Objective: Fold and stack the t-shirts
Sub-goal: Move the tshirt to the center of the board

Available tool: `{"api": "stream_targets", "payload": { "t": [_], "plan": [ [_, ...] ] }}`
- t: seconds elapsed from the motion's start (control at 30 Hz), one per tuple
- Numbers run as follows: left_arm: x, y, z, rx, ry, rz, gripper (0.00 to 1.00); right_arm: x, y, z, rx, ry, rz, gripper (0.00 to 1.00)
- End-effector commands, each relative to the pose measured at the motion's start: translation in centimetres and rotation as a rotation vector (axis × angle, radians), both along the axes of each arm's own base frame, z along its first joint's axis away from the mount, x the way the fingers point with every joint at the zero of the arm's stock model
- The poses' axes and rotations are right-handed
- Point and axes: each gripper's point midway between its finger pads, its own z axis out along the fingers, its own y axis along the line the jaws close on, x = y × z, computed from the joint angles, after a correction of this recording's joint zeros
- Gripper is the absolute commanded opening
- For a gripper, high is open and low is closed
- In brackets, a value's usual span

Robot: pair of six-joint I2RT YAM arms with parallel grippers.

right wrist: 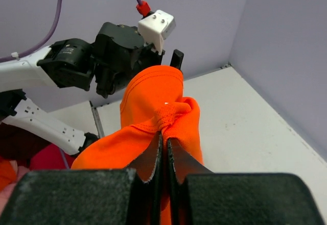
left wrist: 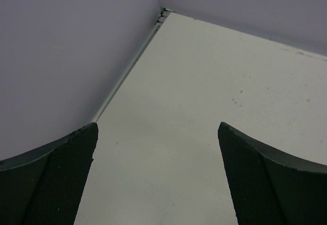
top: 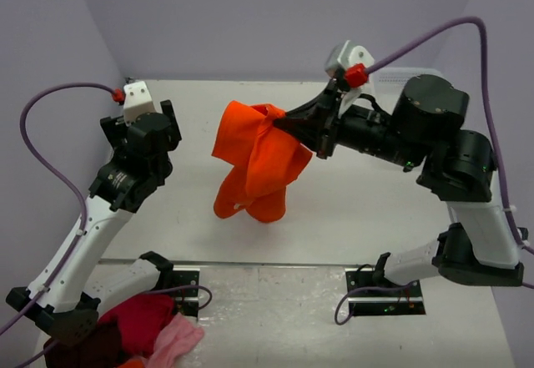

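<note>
While a heap of red and pink clothes (top: pixel 143 328) lies at the near left corner beside the left arm's base, the left arm (top: pixel 75 243) reaches up along the left side of the tabletop (top: pixel 375 209). The left hand (top: pixel 164 122) hangs near the far left corner. Its wrist view shows its two dark fingers (left wrist: pixel 61 179) spread wide apart with only bare tabletop (left wrist: pixel 204 82) and the lilac wall (left wrist: pixel 66 46) between them, so it grips nothing. Toward the middle, one bright orange t-shirt (top: pixel 254 163) hangs bunched and unfolded above the tabletop. Its upper part is gathered into a knot of folds, and its lower part droops in loose lobes toward the surface; whether the lowest fold touches the tabletop cannot be told. Just right of the cloth, the right hand (top: pixel 282 119) is pressed together on a ridge of that t-shirt (right wrist: pixel 153 97). In the right wrist view the two dark fingers (right wrist: pixel 148 158) meet on a puckered seam with only a thin slit between them. Farther right, the right arm (top: pixel 434 143) bends back over the tabletop's right edge, with a purple cable (top: pixel 442 30) arching from its wrist.
</note>
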Motion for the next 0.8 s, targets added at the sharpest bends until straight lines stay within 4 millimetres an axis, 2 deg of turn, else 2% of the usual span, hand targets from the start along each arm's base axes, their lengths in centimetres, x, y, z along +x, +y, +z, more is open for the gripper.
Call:
{"api": "stream_targets", "payload": {
  "t": [0.0,0.07,0.13,0.17,0.2,0.23,0.27,0.33,0.37,0.43,0.47,0.5,0.53,0.57,0.6,0.7,0.73,0.77],
  "plan": [
    [0.3,0.3,0.8,-0.010,-0.052,0.039,1.00,0.0,-3.3,2.0,0.039,-0.085,-0.091,0.00],
    [0.6,0.1,0.7,-0.003,-0.053,0.037,1.00,0.3,-4.2,1.9,0.036,-0.094,-0.128,0.00],
    [0.9,0.1,0.7,0.005,-0.053,0.038,1.00,1.4,-3.9,0.7,-0.017,-0.110,-0.165,0.00],
    [1.0,0.0,0.6,0.005,-0.051,0.038,1.00,3.3,-3.3,-0.9,-0.063,-0.102,-0.217,0.00],
    [1.1,-0.1,0.5,0.006,-0.049,0.035,1.00,4.2,-2.7,-1.8,-0.093,-0.095,-0.223,0.00],
    [1.2,-0.2,0.5,0.003,-0.052,0.030,1.00,5.8,-1.5,-3.5,-0.137,-0.072,-0.232,0.00],
    [1.3,-0.3,0.4,-0.001,-0.051,0.025,1.00,8.2,-1.0,-5.3,-0.162,-0.055,-0.268,0.00],
    [1.4,-0.5,0.2,-0.006,-0.052,0.017,1.00,11.6,-0.4,-7.6,-0.197,-0.029,-0.324,0.00],
    [1.4,-0.5,-0.1,-0.002,-0.047,0.016,1.00,15.6,-0.2,-9.9,-0.238,0.012,-0.382,0.00],
    [1.4,-0.5,-0.3,0.003,-0.045,0.013,1.00,19.1,0.5,-12.2,-0.262,0.076,-0.394,0.00],
    [1.4,-0.5,-0.4,0.004,-0.044,0.013,1.00,21.3,-0.2,-11.3,-0.241,0.078,-0.429,0.00],
    [1.5,-0.5,-0.5,0.008,-0.039,0.013,1.00,24.5,1.2,-15.0,-0.308,0.129,-0.442,0.05],
    [1.5,-0.6,-0.6,0.006,-0.037,0.011,1.00,26.4,1.3,-16.3,-0.325,0.151,-0.462,0.32],
    [1.5,-0.8,-0.7,0.002,-0.033,0.001,1.00,28.4,0.1,-14.8,-0.289,0.153,-0.502,0.96],
    [1.6,-0.8,-0.9,0.002,-0.027,-0.003,1.00,31.2,0.9,-19.0,-0.345,0.206,-0.517,0.99],
    [1.8,-1.1,-1.5,0.006,-0.006,-0.015,1.00,34.7,-0.8,-21.0,-0.384,0.198,-0.597,0.99],
    [1.8,-1.2,-2.1,0.016,0.008,-0.019,1.00,35.7,-1.9,-21.9,-0.405,0.199,-0.644,0.99],
    [1.9,-1.3,-2.3,0.026,0.019,-0.029,1.00,35.8,-2.4,-21.8,-0.400,0.201,-0.661,0.99]
  ]
}}
